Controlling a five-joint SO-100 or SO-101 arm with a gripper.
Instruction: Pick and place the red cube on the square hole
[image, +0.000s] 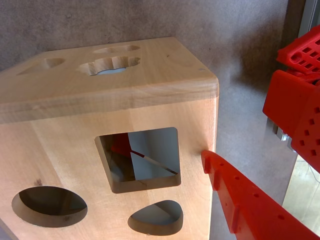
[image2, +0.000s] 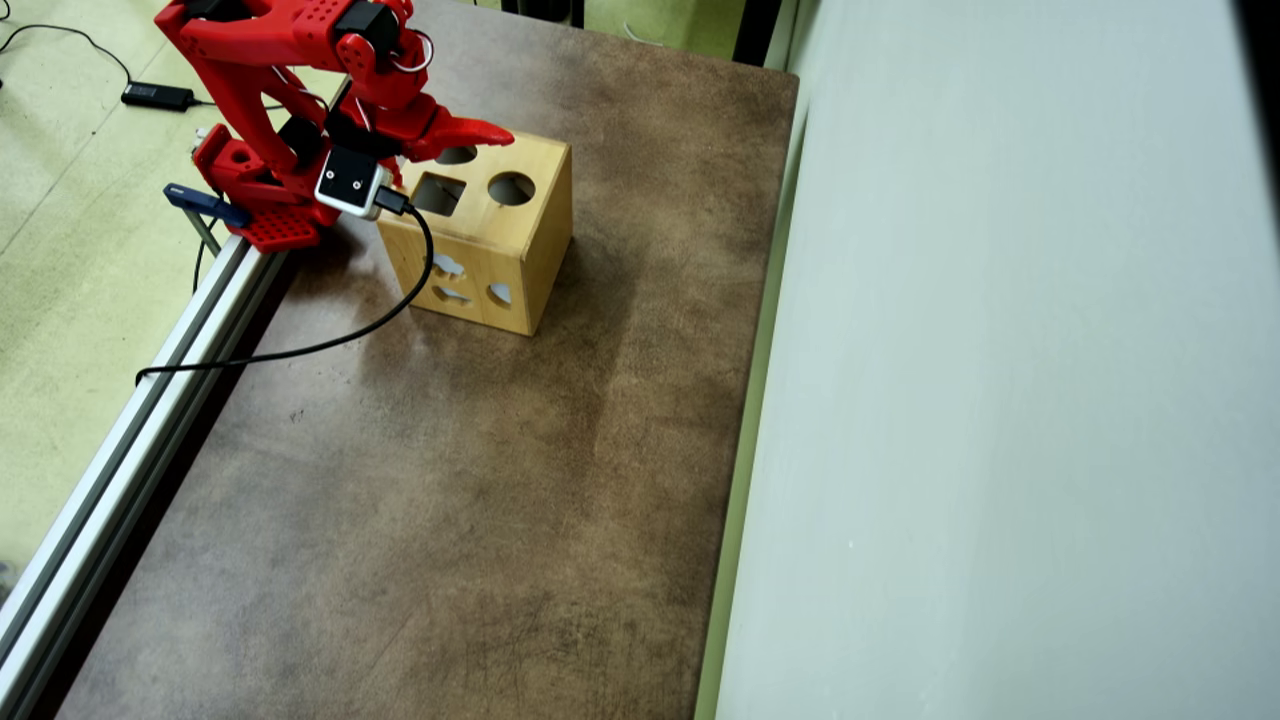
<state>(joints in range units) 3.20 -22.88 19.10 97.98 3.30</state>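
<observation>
The red cube (image: 121, 145) shows only as a small bright red patch inside the square hole (image: 142, 159), at its upper left corner in the wrist view; it lies within the wooden box (image2: 505, 255), below the holed face. Most of it is hidden by the hole's edge, so its faces and tilt cannot be judged. The overhead view does not show it.

The square hole is a dark cutout with straight edges in the light wood. In the wrist view it sits between a round hole (image: 49, 206) at lower left and a rounded, heart-like hole (image: 156, 218) at lower right. In the overhead view the square hole (image2: 438, 193) lies on the box's top face, beside a round hole (image2: 511, 188).

The gripper (image2: 470, 132) hangs over the top face near the box's far left edge in the overhead view. One red finger (image: 240, 200) appears in the wrist view just beside the box's right corner edge. The second finger is not clearly visible, so it probably holds nothing, and the pincer is wide apart.

The box stands near the table's (image2: 450, 500) upper left corner, close to the arm's base. A black cable (image2: 330, 345) runs across the table beside the box. The remaining brown surface toward the near edge and right side is open.
</observation>
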